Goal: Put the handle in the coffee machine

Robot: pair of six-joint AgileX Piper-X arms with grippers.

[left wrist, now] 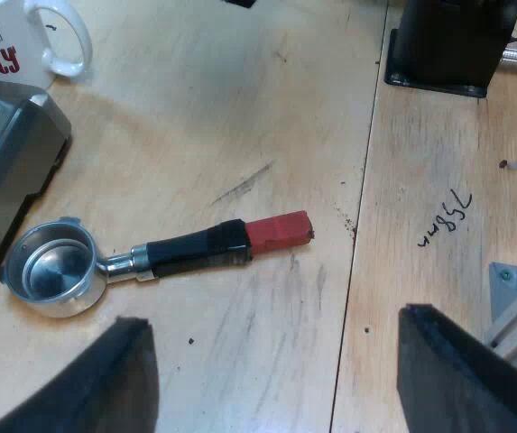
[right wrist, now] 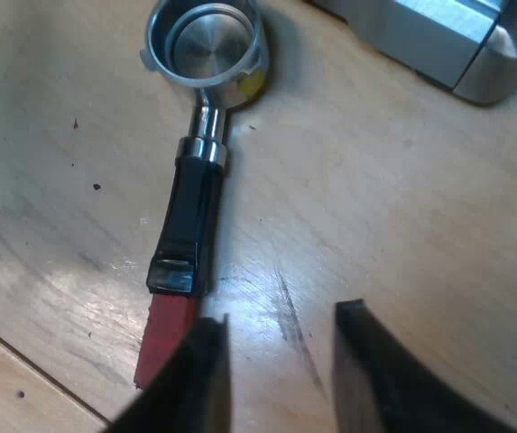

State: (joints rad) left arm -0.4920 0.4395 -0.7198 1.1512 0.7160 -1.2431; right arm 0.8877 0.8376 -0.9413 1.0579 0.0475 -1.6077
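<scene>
Pale wooden surface (left wrist: pixel 267 108) carries the metal holder (left wrist: pixel 150 257), lying loose with its cup end close to the coffee machine (left wrist: pixel 5 153) and its red end (left wrist: pixel 281 230) pointing away; a mug (left wrist: pixel 32 41) stands near the machine. Our left tool (left wrist: pixel 272 320) hangs near the holder, spread wide and gripping nothing. Our right tool (right wrist: pixel 281 316) is parted too and empty, one finger (right wrist: pixel 195 370) over the red end.
</scene>
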